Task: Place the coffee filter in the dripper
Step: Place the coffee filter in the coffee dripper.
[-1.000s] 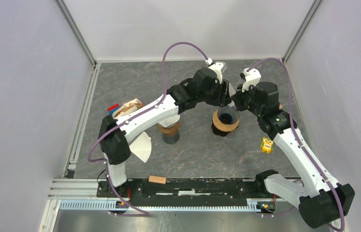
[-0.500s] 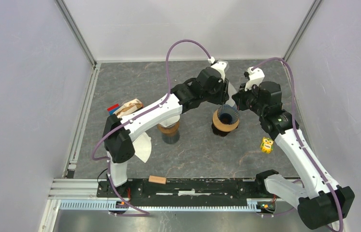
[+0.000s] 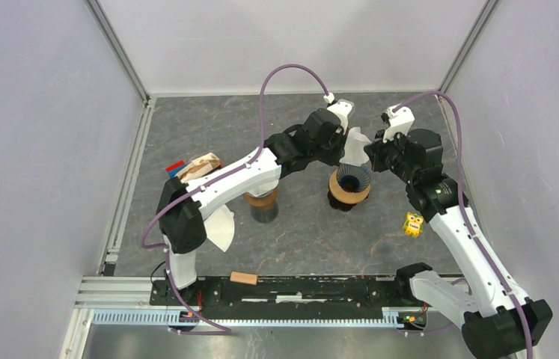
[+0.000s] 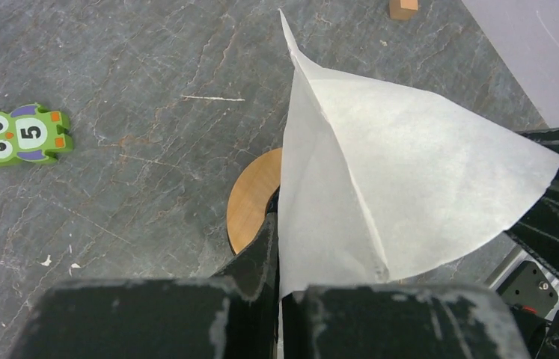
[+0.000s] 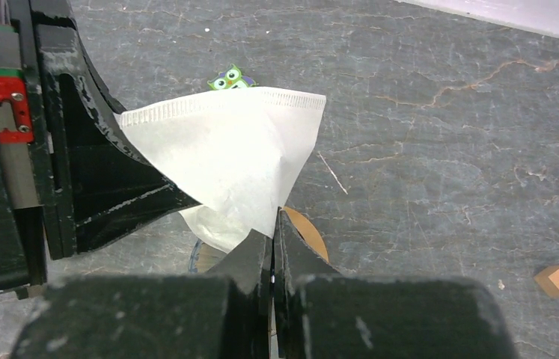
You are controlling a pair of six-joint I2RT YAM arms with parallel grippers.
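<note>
We've got two arms here, the left arm (image 3: 224,179) and the right arm (image 3: 471,239), both white shells with chunky black joints. A purple cable (image 3: 283,69) loops off each. The fingers (image 4: 254,262) are black with scuffed, chipped edges, plus a red block (image 5: 3,97) on one side.

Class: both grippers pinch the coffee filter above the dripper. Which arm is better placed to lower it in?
Right, though only narrowly. The right gripper pinches the coffee filter by its narrow end, with the dripper directly beneath. The left gripper, also shut on it, sees the dripper ahead, partly hidden by the filter.
</note>
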